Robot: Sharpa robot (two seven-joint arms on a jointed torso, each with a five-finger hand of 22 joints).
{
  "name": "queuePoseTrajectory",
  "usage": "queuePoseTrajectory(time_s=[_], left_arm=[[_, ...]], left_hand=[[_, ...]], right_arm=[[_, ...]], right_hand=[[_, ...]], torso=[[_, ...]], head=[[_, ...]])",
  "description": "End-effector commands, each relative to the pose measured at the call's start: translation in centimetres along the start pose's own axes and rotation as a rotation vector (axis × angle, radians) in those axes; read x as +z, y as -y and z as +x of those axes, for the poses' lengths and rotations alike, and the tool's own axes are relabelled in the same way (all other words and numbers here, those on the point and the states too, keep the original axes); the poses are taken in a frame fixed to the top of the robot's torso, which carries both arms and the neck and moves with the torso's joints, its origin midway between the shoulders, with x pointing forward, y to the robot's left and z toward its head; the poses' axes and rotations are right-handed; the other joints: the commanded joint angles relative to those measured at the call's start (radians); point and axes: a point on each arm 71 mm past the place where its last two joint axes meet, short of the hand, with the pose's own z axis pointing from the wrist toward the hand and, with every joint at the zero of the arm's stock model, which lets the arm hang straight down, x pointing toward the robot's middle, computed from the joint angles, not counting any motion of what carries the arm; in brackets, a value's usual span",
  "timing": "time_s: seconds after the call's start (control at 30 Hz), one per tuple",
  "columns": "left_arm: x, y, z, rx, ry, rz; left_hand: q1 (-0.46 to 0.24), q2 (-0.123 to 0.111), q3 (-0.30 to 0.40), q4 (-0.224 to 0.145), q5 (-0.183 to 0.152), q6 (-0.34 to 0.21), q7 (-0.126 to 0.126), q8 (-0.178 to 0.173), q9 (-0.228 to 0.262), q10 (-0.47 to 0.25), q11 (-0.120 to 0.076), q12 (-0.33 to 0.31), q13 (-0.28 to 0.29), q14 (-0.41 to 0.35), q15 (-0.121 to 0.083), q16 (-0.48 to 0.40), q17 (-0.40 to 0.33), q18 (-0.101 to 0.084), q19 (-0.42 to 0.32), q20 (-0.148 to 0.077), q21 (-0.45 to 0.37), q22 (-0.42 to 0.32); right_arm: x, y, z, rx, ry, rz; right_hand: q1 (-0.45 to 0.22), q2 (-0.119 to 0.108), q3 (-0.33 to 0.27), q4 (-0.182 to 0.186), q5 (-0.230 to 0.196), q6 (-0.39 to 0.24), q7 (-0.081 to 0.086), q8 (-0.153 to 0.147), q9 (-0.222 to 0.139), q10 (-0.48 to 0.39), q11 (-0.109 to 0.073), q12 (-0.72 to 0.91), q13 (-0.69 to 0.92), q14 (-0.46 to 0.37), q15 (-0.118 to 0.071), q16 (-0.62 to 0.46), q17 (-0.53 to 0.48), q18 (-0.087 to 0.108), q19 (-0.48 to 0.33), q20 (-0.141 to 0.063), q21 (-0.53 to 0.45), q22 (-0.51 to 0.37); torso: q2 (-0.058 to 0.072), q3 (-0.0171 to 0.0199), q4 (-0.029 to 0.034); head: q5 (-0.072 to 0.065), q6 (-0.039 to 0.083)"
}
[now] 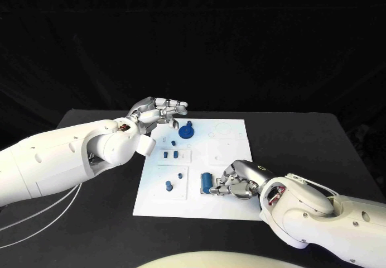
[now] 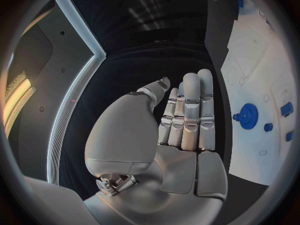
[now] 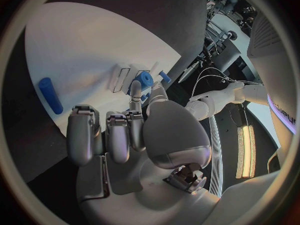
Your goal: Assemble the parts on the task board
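We start with the black table, which carries the white task board at its middle. Our two arms come next: the left hand hovers over the board's far left corner, and the right hand hovers over the board's near right part.

In the left wrist view the left hand's fingers lie straight and pressed side by side, with the thumb a little apart, and nothing is held. The right hand's fingers are curled in; in the right wrist view the thumb and one fingertip are at the blue cylinder, though we cannot tell whether they hold it.

Of the parts, the blue gear is the largest; it sits on the board's far left area, just beside the left hand. The blue cylinder is at the right hand's fingertips. Smaller still are two short blue pieces on a raised plate near the middle, a tiny peg above them, and two more bits on the near plate.

We judge the work partly done: some pieces look seated, while several round sockets on the right of the board stand unfilled
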Motion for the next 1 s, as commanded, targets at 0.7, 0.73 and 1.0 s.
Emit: queuePoseTrajectory(time_s=[0.7, 0.73, 1.0], left_arm=[[0.1, 0.1, 0.3, -0.005, -0.023, 0.004], [0.1, 0.1, 0.3, -0.005, -0.023, 0.003], [0.1, 0.0, 0.4, -0.006, -0.026, 0.002]], left_hand=[[0.0, 0.009, -0.007, 0.001, -0.002, -0.008, 0.002, -0.003, -0.002, -0.007, 0.0, 0.003, -0.001, -0.004, 0.001, -0.005, -0.002, 0.005, 0.007, 0.003, -0.008, -0.001], [0.0, 0.009, -0.007, 0.001, -0.002, -0.008, 0.002, -0.003, -0.002, -0.007, 0.0, 0.003, -0.001, -0.004, 0.001, -0.005, -0.002, 0.005, 0.007, 0.003, -0.008, -0.001], [0.0, 0.009, -0.007, 0.001, -0.002, -0.008, 0.002, -0.003, -0.002, -0.007, 0.0, 0.003, -0.001, -0.004, 0.001, -0.005, -0.002, 0.005, 0.007, 0.003, -0.008, -0.001]], right_arm=[[1.9, -0.7, 0.6, -0.035, -0.006, -0.024], [1.9, -0.8, 0.7, -0.035, -0.007, -0.027], [2.2, -1.3, 0.9, -0.039, -0.011, -0.043]], right_hand=[[0.057, 0.024, 0.028, -0.022, -0.036, -0.009, -0.005, 0.004, 0.008, 0.068, -0.006, -0.004, 0.187, 0.1, -0.006, 0.004, 0.242, -0.019, 0.053, -0.01, 0.002, 0.217], [0.058, 0.023, 0.028, -0.023, -0.037, -0.009, -0.005, 0.004, 0.008, 0.068, -0.006, -0.004, 0.188, 0.1, -0.006, 0.005, 0.243, -0.019, 0.053, -0.01, 0.002, 0.217], [0.065, 0.017, 0.031, -0.029, -0.054, -0.009, -0.005, 0.004, 0.01, 0.07, -0.006, -0.002, 0.19, 0.1, -0.007, 0.004, 0.242, -0.019, 0.053, -0.01, 0.001, 0.217]], torso=[[0.0, 0.0, 0.0007], [0.0, -0.0001, 0.0004], [0.0, -0.0005, 0.0007]], head=[[0.002, -0.01], [0.002, -0.01], [-0.001, -0.009]])
